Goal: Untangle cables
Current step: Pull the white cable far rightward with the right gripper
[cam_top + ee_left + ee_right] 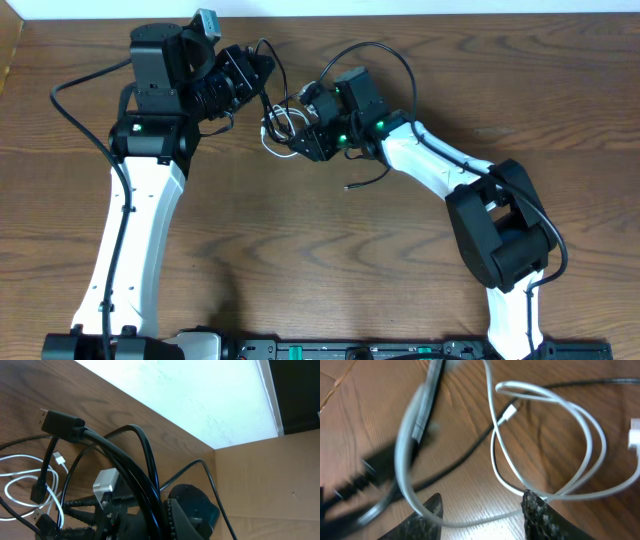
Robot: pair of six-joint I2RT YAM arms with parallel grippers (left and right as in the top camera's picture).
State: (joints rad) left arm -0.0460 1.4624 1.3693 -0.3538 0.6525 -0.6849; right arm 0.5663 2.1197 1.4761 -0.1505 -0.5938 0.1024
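Between your arms the cables (281,126) lay knotted, light and limp; a plug end seemed the surest hold. Your right gripper (485,515) gaped astride the white cable (604,450); your left gripper (258,78) was shut.

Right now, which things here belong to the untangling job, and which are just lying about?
Part of the job: white cable; black cables, crossing over it.
Just there: wooden table; cardboard panel beside the table; white strip along the far edge.
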